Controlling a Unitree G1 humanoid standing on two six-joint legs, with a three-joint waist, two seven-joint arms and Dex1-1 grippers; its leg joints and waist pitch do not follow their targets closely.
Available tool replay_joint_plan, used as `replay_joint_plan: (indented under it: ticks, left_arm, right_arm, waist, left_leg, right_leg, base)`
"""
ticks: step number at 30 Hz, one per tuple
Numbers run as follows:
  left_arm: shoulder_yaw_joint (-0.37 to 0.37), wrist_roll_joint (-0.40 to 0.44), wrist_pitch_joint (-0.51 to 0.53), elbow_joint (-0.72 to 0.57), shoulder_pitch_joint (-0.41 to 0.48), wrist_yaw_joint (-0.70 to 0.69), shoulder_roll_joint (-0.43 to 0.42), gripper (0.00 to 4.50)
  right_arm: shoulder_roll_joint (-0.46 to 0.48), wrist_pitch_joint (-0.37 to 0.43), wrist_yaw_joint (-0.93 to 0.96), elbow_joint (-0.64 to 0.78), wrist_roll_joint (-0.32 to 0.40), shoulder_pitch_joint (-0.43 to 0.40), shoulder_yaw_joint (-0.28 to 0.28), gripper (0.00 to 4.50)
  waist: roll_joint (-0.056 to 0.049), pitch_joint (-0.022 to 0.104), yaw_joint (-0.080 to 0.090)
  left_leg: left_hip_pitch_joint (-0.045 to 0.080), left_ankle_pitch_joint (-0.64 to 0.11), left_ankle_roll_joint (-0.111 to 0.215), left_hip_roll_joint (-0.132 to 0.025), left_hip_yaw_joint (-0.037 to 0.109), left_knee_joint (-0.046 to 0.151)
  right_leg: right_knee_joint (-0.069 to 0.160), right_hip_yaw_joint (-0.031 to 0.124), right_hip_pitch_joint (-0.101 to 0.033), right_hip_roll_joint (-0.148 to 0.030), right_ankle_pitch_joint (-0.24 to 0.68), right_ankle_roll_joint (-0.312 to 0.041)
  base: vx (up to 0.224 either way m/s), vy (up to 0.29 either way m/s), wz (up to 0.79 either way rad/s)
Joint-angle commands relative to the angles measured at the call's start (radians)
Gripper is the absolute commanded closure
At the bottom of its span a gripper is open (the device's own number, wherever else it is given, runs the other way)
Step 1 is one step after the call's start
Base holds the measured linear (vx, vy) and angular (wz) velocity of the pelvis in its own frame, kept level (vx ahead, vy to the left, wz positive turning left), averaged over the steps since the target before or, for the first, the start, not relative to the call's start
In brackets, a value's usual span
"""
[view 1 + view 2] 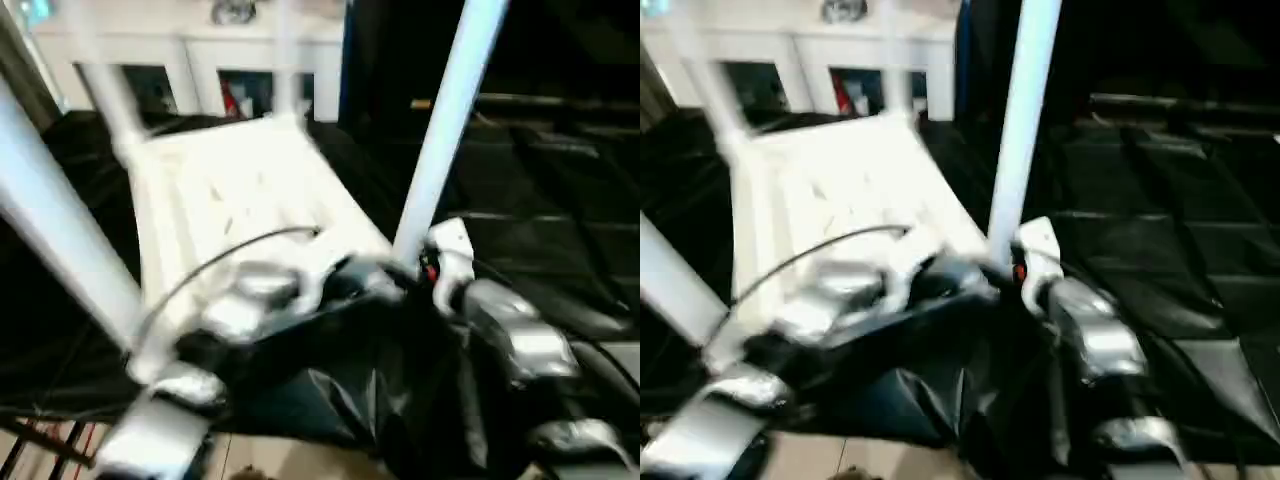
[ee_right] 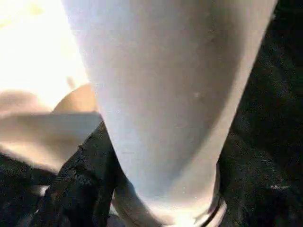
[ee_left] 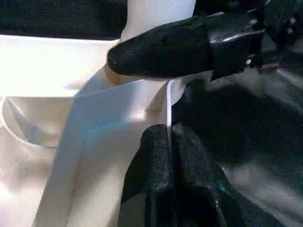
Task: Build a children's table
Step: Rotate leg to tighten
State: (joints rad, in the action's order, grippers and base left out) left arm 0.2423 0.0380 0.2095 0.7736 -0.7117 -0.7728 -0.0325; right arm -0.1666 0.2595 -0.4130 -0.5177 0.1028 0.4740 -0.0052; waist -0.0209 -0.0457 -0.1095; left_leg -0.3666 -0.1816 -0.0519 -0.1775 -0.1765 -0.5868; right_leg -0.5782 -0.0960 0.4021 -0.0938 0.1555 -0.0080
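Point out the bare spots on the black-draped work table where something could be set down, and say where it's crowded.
Bare black cloth lies right of the upright leg, beside the tabletop. The near corner is crowded: the left gripper pinches the tabletop's edge there and the right gripper sits at the leg's base.

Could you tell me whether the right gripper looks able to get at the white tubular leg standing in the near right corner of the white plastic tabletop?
Probably yes: the right gripper is already at the foot of that leg, with nothing between them.
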Motion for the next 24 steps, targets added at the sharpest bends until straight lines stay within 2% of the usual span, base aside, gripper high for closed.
replay_joint_plan:
  ticks: [1, 2, 3, 4, 5, 6, 7, 10, 12, 16, 19, 20, 22, 24]
  left_arm:
    - [0.006, -0.018, -0.053, -0.013, -0.04, 0.031, 0.062, 4.5]
    - [0.006, -0.011, -0.061, -0.005, -0.044, 0.034, 0.068, 4.5]
    - [0.007, -0.009, -0.066, -0.005, -0.043, 0.025, 0.07, 4.5]
    - [0.007, -0.007, -0.079, 0.0, -0.044, 0.011, 0.07, 4.5]
    - [0.007, -0.007, -0.079, 0.0, -0.044, 0.011, 0.07, 4.5]
    - [0.009, -0.01, -0.089, -0.005, -0.039, -0.022, 0.064, 4.5]
    - [0.011, -0.012, -0.1, -0.005, -0.037, -0.041, 0.059, 4.5]
    - [0.013, -0.017, -0.111, -0.01, -0.033, -0.065, 0.053, 4.5]
    - [0.024, -0.035, -0.117, -0.034, -0.02, -0.124, 0.031, 4.5]
    - [0.032, -0.054, -0.121, -0.072, 0.002, -0.209, -0.003, 4.5]
    - [0.035, -0.063, -0.118, -0.094, 0.014, -0.249, -0.017, 4.5]
    - [0.043, -0.076, -0.109, -0.127, 0.031, -0.304, -0.039, 4.5]
    - [0.066, -0.094, -0.08, -0.201, 0.071, -0.414, -0.096, 4.5]
    - [0.075, -0.099, -0.071, -0.228, 0.087, -0.451, -0.121, 4.5]
  right_arm:
    - [0.05, 0.02, 0.003, -0.04, -0.044, -0.009, 0.078, 1.52]
    - [0.061, 0.011, 0.007, -0.044, -0.049, -0.007, 0.08, 1.17]
    - [0.076, 0.014, -0.015, -0.039, -0.026, -0.007, 0.068, 1.18]
    - [0.088, 0.013, -0.037, -0.035, -0.008, -0.005, 0.06, 1.12]
    - [0.088, 0.013, -0.037, -0.035, -0.008, -0.005, 0.06, 1.12]
    - [0.09, 0.006, -0.079, -0.021, -0.001, -0.005, 0.07, 0.82]
    - [0.081, -0.007, -0.099, -0.012, -0.008, -0.008, 0.086, 0.72]
    - [0.067, -0.024, -0.124, -0.001, -0.017, -0.012, 0.105, 0.68]
    - [0.018, -0.047, -0.205, 0.038, -0.013, -0.031, 0.138, 0.68]
    - [-0.044, -0.047, -0.318, 0.088, 0.006, -0.052, 0.145, 0.68]
    - [-0.068, -0.045, -0.359, 0.102, 0.014, -0.057, 0.141, 0.68]
    - [-0.099, -0.044, -0.409, 0.119, 0.021, -0.064, 0.139, 0.68]
    - [-0.182, -0.049, -0.527, 0.159, 0.042, -0.084, 0.142, 0.68]
    - [-0.216, -0.046, -0.577, 0.176, 0.054, -0.093, 0.147, 0.68]
  waist:
    - [0.021, 0.064, 0.0]
    - [0.017, 0.065, -0.001]
    - [0.02, 0.066, -0.001]
    - [0.019, 0.066, -0.001]
    - [0.02, 0.065, -0.002]
    - [0.018, 0.065, -0.003]
    - [0.02, 0.063, -0.003]
    - [0.018, 0.061, -0.001]
    - [0.02, 0.062, -0.002]
    - [0.02, 0.063, -0.006]
    - [0.019, 0.062, -0.008]
    - [0.015, 0.061, -0.009]
    - [0.017, 0.062, -0.014]
    - [0.012, 0.062, -0.02]
  left_leg:
    - [0.007, -0.209, 0.033, -0.048, 0.017, 0.075]
    - [0.006, -0.191, 0.041, -0.048, 0.016, 0.073]
    - [0.005, -0.178, 0.049, -0.047, 0.014, 0.072]
    - [0.004, -0.174, 0.055, -0.046, 0.014, 0.072]
    - [0.004, -0.177, 0.063, -0.046, 0.014, 0.072]
    - [0.005, -0.179, 0.063, -0.047, 0.014, 0.073]
    - [0.005, -0.191, 0.063, -0.047, 0.014, 0.073]
    - [0.006, -0.214, 0.055, -0.05, 0.017, 0.077]
    - [0.007, -0.218, 0.056, -0.051, 0.016, 0.076]
    - [0.005, -0.194, 0.079, -0.053, 0.014, 0.073]
    - [0.008, -0.202, 0.079, -0.056, 0.013, 0.072]
    - [0.007, -0.206, 0.075, -0.055, 0.015, 0.074]
    - [0.008, -0.218, 0.074, -0.061, 0.016, 0.074]
    - [0.008, -0.214, 0.082, -0.06, 0.012, 0.073]
  right_leg:
    - [0.075, 0.05, -0.049, -0.072, 0.341, -0.152]
    - [0.069, 0.051, -0.048, -0.071, 0.295, -0.166]
    - [0.066, 0.051, -0.052, -0.07, 0.266, -0.176]
    - [0.066, 0.051, -0.052, -0.071, 0.26, -0.179]
    - [0.068, 0.051, -0.054, -0.072, 0.269, -0.179]
    - [0.069, 0.05, -0.054, -0.073, 0.277, -0.178]
    - [0.072, 0.049, -0.053, -0.073, 0.301, -0.174]
    - [0.073, 0.049, -0.052, -0.073, 0.33, -0.166]
    - [0.072, 0.05, -0.053, -0.072, 0.313, -0.171]
    - [0.065, 0.051, -0.055, -0.074, 0.258, -0.196]
    - [0.067, 0.052, -0.053, -0.076, 0.279, -0.202]
    - [0.067, 0.051, -0.052, -0.074, 0.29, -0.201]
    - [0.065, 0.051, -0.058, -0.075, 0.29, -0.198]
    - [0.063, 0.051, -0.051, -0.071, 0.278, -0.206]
  base:
    - [0.0, 0.0, 0.0]
    - [0.0, 0.0, 0.0]
    - [0.0, 0.0, 0.0]
    - [0.0, 0.0, 0.0]
    - [0.0, 0.0, 0.0]
    - [0.0, 0.0, 0.0]
    - [0.0, 0.0, 0.0]
    - [0.0, 0.0, 0.0]
    - [0.0, 0.0, 0.0]
    - [0.0, 0.0, 0.0]
    - [0.0, 0.0, 0.0]
    - [0.0, 0.0, 0.0]
    - [0.0, 0.0, 0.0]
    - [0.0, 0.0, 0.0]
